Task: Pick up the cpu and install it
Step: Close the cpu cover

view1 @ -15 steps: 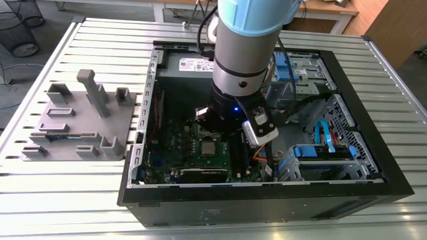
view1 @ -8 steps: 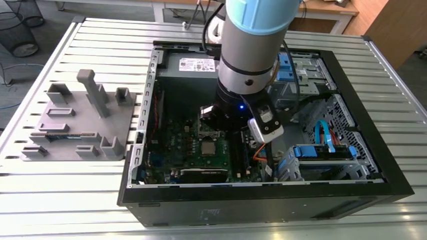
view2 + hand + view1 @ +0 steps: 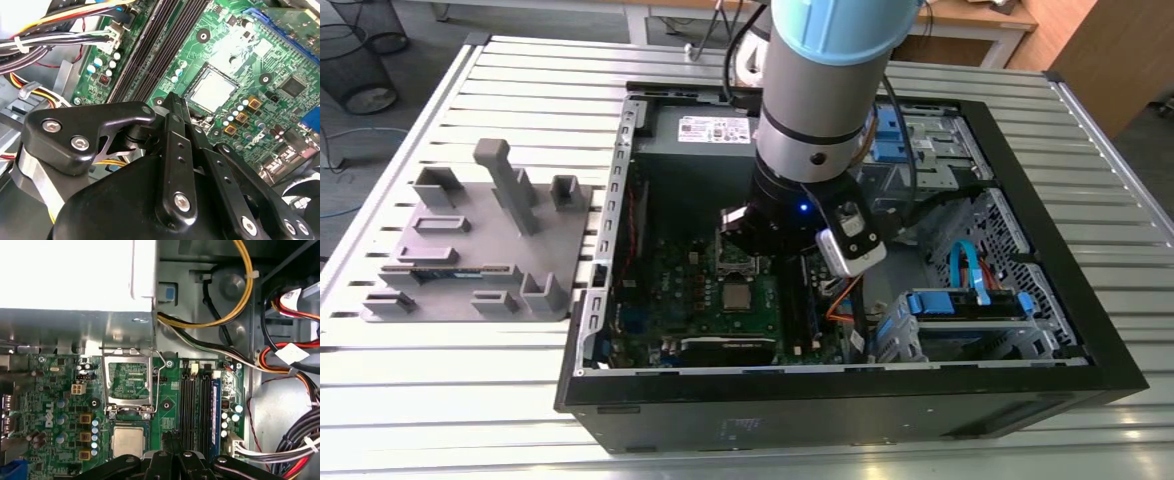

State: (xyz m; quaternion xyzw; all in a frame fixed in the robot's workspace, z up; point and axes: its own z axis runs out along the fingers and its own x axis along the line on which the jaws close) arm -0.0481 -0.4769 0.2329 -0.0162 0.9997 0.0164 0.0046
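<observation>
Small flat square silver-topped cpu [image 3: 128, 440] lies seated on green motherboard [image 3: 170, 405] just beside black tool [image 3: 167, 439], tips closed together, holding nothing.

On the slatted metal bench [image 3: 454, 400] an open computer case [image 3: 1107, 330] lies just beside a grey fixture plate [image 3: 467, 250] at the exterior view's left, baring its green motherboard [image 3: 667, 290], power supply [image 3: 694, 130], raised socket frame [image 3: 106, 382], memory slots [image 3: 195, 405] and yellow cable [image 3: 240, 300].
</observation>
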